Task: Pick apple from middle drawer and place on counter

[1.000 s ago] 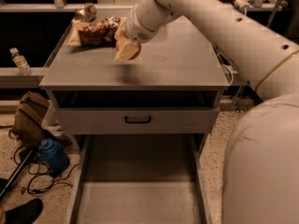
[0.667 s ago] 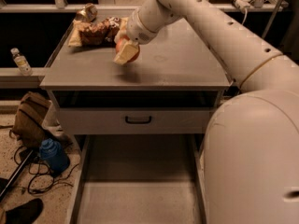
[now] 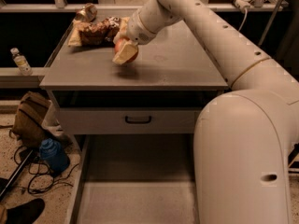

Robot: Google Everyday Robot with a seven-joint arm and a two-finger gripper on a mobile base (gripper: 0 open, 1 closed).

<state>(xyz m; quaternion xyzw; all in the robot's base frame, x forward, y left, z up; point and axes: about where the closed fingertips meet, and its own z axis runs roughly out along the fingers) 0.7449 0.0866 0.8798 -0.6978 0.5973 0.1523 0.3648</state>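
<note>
Nearest, the middle drawer (image 3: 135, 195) stands pulled fully out, with its flat floor exposed. Beside it on the floor to the left lie a blue bottle (image 3: 53, 155) and a brown bag (image 3: 29, 119). Above the open drawer sits a closed drawer front (image 3: 93, 121) with a black handle (image 3: 138, 120). The counter (image 3: 182, 66) tops the cabinet. The gripper (image 3: 126, 55) is positioned over the counter's left-centre area, jaws clenched around the apple (image 3: 121, 45). A shadow lies on the counter directly below; there is no contact with the surface. Snack packets (image 3: 96, 29) and a can (image 3: 86, 12) occupy the far left corner.
</note>
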